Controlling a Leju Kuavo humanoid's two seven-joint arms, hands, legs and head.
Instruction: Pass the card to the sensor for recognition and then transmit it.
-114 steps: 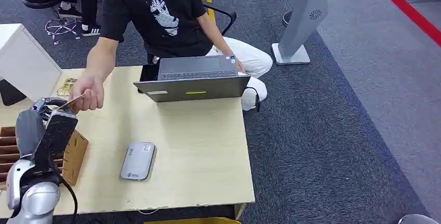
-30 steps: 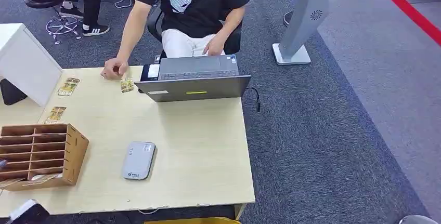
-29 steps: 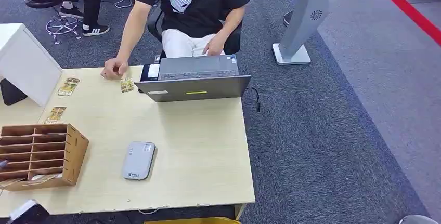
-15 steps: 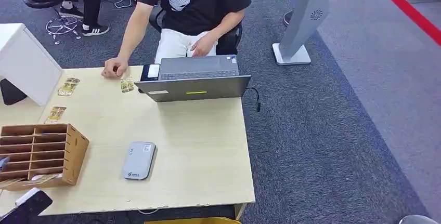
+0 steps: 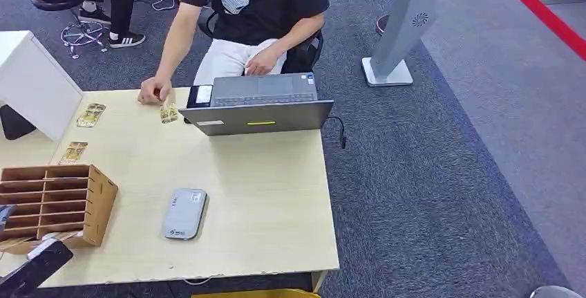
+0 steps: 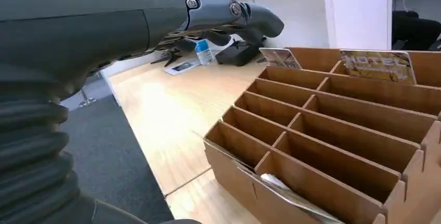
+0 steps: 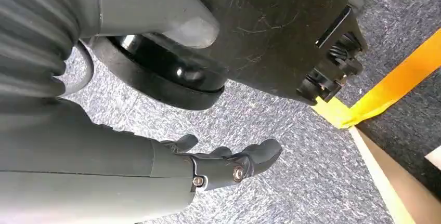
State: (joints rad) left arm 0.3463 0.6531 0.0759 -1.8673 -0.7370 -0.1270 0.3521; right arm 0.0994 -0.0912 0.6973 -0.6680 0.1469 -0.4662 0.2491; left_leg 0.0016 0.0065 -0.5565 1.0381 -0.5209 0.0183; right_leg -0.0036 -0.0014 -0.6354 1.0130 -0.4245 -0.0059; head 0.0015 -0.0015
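Note:
The wooden card rack (image 5: 59,201) stands at the table's left edge. In the left wrist view the rack (image 6: 333,130) has cards (image 6: 377,65) standing in its far slots and one lying in a near slot. The grey sensor (image 5: 184,213) lies flat on the table, to the right of the rack. My left hand (image 5: 31,274) is low at the table's front left corner, just in front of the rack. Its fingers (image 6: 229,16) are stretched out and hold nothing. My right hand (image 7: 229,164) hangs over the carpet, empty, fingers loosely apart.
A person sits behind an open laptop (image 5: 257,104), one hand (image 5: 153,92) resting on the table by a loose card (image 5: 168,113). Two more cards (image 5: 90,115) (image 5: 73,152) lie near a white box (image 5: 34,84). A grey stand (image 5: 404,21) is on the carpet to the right.
Earlier my left hand was raised while the person took a card from it. It then dropped low, and now it has risen slightly by the rack. The person shifted in the chair.

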